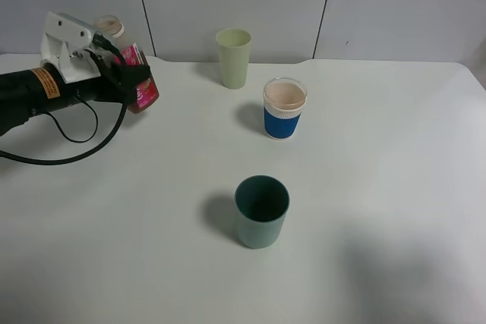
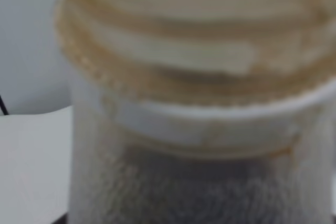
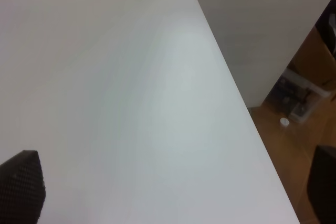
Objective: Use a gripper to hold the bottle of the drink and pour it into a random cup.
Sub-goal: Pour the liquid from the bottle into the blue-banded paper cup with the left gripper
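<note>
Your left claw is clenched on the bottle, tilted at the desk's far left near the back edge. The cup stands right of centre, well apart from it, between the tumbler behind and the teal cup in front. Wide bare desk to the right and front. The bottle's pink label and the arm's orange sticker are too small to read. Right claw: two dark tips show, wide open.
</note>
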